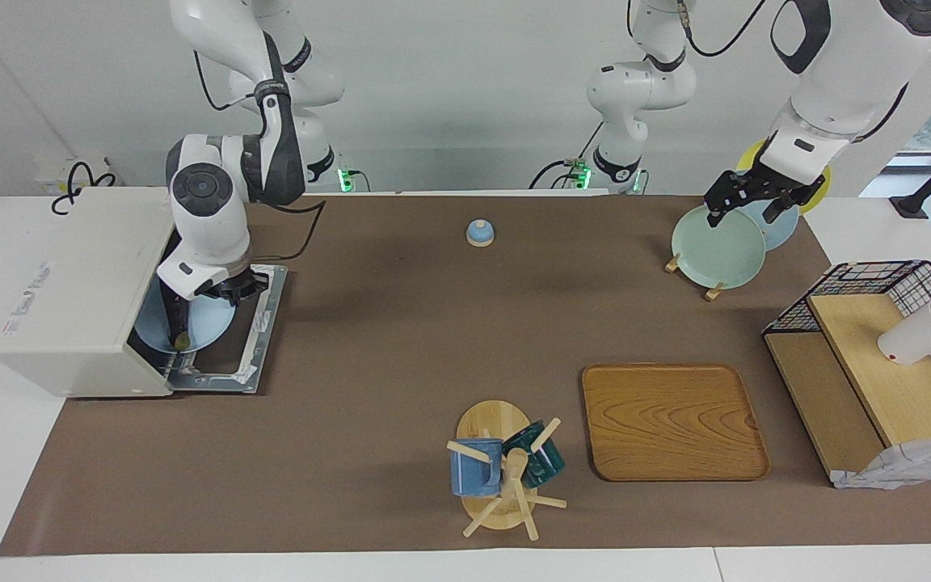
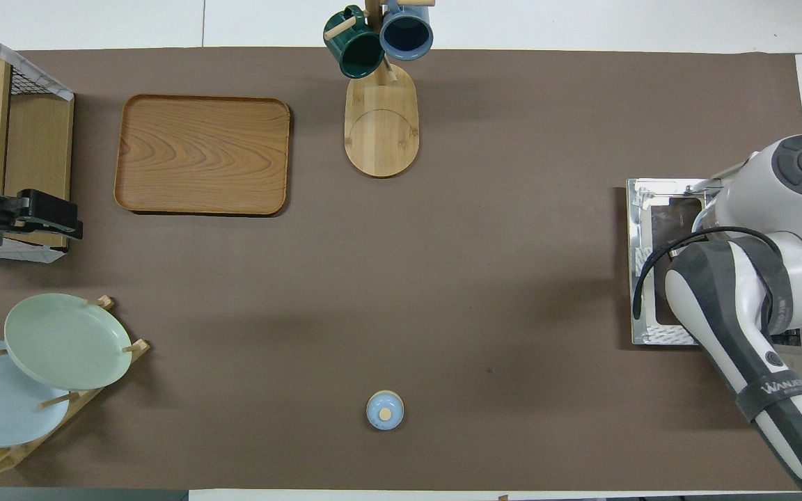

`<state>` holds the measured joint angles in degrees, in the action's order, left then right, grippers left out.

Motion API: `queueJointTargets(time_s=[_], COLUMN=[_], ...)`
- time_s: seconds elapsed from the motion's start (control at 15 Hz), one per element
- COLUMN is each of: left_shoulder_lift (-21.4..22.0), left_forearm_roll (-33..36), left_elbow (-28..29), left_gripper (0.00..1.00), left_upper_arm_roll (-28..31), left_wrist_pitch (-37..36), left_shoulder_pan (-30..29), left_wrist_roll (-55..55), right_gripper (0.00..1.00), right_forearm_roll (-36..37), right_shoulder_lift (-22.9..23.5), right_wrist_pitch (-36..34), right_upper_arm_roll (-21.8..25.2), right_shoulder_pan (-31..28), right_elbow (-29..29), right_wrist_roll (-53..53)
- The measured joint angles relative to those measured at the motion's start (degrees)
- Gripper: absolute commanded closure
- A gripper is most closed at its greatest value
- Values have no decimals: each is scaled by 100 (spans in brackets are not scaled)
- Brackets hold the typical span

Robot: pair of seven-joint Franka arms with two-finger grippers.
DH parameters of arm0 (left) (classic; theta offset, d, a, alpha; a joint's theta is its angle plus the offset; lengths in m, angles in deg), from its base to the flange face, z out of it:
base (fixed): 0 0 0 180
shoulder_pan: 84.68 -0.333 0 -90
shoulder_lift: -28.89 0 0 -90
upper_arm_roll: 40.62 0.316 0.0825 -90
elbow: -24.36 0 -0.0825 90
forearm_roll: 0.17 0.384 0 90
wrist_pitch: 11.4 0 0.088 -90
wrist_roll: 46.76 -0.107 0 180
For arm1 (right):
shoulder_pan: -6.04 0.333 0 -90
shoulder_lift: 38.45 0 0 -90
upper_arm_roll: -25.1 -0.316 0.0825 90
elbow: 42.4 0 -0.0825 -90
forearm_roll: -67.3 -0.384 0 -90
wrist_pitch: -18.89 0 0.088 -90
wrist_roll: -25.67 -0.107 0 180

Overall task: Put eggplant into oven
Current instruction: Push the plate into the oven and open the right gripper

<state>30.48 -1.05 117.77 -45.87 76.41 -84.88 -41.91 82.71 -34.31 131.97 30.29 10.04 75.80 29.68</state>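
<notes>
Right gripper [image 1: 223, 293] clamped on blue plate [image 1: 205, 325] carrying eggplant [image 1: 177, 323], half inside oven [image 1: 77, 291]; next: push deeper, release. Left gripper [image 1: 756, 198] spread, waits.

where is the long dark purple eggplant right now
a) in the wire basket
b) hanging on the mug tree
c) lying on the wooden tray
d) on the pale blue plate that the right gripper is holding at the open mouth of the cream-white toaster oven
d: in the facing view the long dark purple eggplant lies on the pale blue round plate, which the right gripper grips, partway into the cream-white toaster oven over its dropped door.
</notes>
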Motion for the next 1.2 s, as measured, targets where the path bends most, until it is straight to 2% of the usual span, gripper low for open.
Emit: queueJointTargets(time_s=[0.27,0.33,0.4,0.73,0.8,0.87,1.0,1.07,1.13,1.2], left_shoulder_lift=[0,0,0,0,0,0,0,0,0,0], left_forearm_roll=[0,0,0,0,0,0,0,0,0,0], left_elbow=[0,0,0,0,0,0,0,0,0,0], left_gripper=[0,0,0,0,0,0,0,0,0,0], left_upper_arm_roll=[0,0,0,0,0,0,0,0,0,0], left_wrist_pitch=[0,0,0,0,0,0,0,0,0,0], left_shoulder_pan=[0,0,0,0,0,-1,-1,-1,-1,-1], left_wrist_roll=[0,0,0,0,0,0,0,0,0,0], right_gripper=[100,93,90,82,77,76,79,85,96,100], right_forearm_roll=[0,0,0,0,-2,-17,-172,-274,-341,-415], right_shoulder_lift=[-11,-13,-16,-18,-20,-23,-38,-41,-42,-41], right_wrist_pitch=[5,5,4,8,7,-5,-219,-396,-520,-543], right_upper_arm_roll=[-6,-7,-7,-18,-32,-52,-93,-103,-113,-126], right_shoulder_pan=[-143,-193,-229,-255,-255,-247,-122,20,181,322], right_elbow=[46,63,83,155,151,126,-55,-215,-362,-450], right_wrist_roll=[65,65,65,65,65,65,64,21,-152,-406])
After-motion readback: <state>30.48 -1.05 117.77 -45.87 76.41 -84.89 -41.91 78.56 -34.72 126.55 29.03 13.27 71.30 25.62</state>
